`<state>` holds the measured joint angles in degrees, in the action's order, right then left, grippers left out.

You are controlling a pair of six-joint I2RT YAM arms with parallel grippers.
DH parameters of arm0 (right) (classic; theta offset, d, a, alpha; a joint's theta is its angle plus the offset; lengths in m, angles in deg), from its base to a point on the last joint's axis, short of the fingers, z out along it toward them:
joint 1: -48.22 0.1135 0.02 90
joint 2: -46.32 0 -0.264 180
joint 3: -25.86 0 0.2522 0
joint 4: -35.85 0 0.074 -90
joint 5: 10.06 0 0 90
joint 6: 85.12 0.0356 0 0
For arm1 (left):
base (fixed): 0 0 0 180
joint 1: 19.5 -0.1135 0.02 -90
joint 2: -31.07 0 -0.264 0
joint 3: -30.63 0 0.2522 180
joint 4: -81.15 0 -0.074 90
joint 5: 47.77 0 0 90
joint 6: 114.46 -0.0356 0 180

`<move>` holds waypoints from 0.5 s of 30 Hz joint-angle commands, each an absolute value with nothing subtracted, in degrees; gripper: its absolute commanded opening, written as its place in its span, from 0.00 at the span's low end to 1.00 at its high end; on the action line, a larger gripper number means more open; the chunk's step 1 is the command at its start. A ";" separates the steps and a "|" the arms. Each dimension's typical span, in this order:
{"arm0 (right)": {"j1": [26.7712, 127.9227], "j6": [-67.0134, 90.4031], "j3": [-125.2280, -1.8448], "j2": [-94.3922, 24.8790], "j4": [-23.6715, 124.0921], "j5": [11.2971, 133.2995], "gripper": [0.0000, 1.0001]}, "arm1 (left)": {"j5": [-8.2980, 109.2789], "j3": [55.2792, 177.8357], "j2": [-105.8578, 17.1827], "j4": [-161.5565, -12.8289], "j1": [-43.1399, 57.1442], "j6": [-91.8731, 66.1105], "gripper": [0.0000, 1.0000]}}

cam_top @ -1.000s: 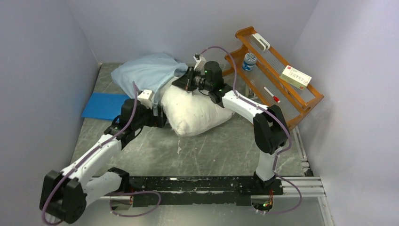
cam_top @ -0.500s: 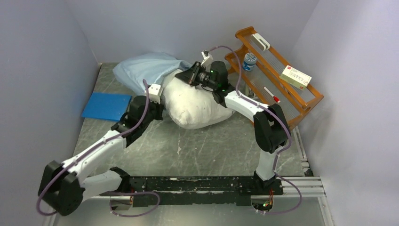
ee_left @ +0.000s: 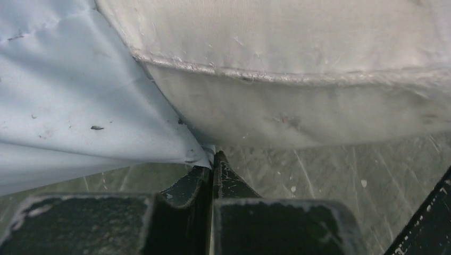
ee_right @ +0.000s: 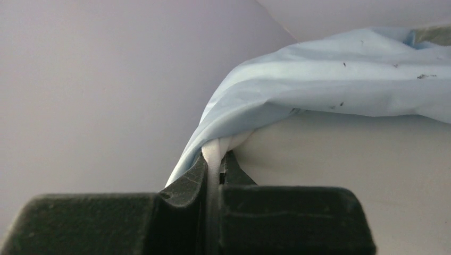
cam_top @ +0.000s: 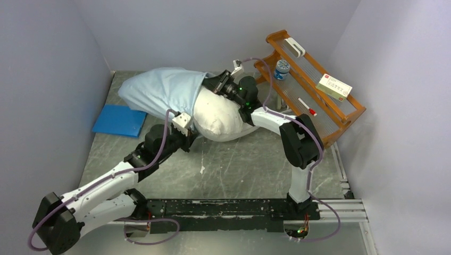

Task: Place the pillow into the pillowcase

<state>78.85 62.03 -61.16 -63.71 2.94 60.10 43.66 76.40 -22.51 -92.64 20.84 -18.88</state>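
At mouth of pillowcase (cam_top: 159, 90), left gripper (ee_left: 214, 160) clamps hem and right gripper (ee_right: 215, 158) clamps pillow corner — thin pinch may slip if plump pillow (cam_top: 219, 119) jams cloth.

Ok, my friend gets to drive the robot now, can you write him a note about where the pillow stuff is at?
Grippers: the left gripper is shut, pinching the opening edge of the pillowcase on the near side. The right gripper is shut on the pillow's corner at the far side.
Things: the pillow lies on the table, partly inside; its white end sticks out to the right.
Done: the case is over part of it.
To do: pull the case over the white end.
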 commanded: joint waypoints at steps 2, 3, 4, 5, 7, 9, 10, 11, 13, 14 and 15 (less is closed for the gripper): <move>79.85 57.97 -63.24 -63.76 -7.22 55.74 0.00 | 46.91 76.26 -16.15 -92.80 22.99 -17.69 0.05; 80.05 55.22 -62.90 -63.80 -6.39 52.90 0.00 | 45.79 77.51 -15.23 -90.62 23.02 -17.84 0.13; 80.27 52.46 -62.41 -63.68 -5.12 49.69 0.00 | 44.19 79.16 -14.43 -87.52 23.03 -17.76 0.34; 80.31 49.50 -62.33 -63.31 -2.45 46.57 0.00 | 42.75 81.17 -13.75 -84.23 23.04 -17.34 0.46; 80.38 41.86 -62.99 -61.74 7.90 42.83 0.03 | 39.54 86.09 -13.03 -74.95 23.04 -15.51 0.55; 80.68 32.96 -62.97 -58.77 22.11 43.84 0.20 | 35.46 91.33 -13.13 -65.69 22.98 -13.03 0.59; 80.80 29.75 -62.72 -57.20 26.49 45.05 0.30 | 33.73 93.35 -13.40 -62.95 22.98 -11.74 0.59; 80.83 27.40 -62.26 -55.67 29.88 45.68 0.40 | 32.37 94.95 -13.87 -61.35 22.97 -10.97 0.60; 80.78 24.76 -61.77 -52.90 36.61 48.34 0.57 | 29.59 97.71 -15.40 -59.54 23.04 -10.46 0.63; 80.74 23.87 -61.86 -51.54 40.79 50.85 0.62 | 28.54 99.18 -16.75 -59.18 22.96 -11.04 0.66; 80.74 23.07 -61.91 -50.30 44.00 52.57 0.65 | 26.79 100.74 -18.37 -58.91 23.00 -11.64 0.71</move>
<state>80.89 33.61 -61.16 -57.59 27.46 47.43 34.55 96.13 -14.73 -67.96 22.72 -13.02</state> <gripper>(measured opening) 0.587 0.651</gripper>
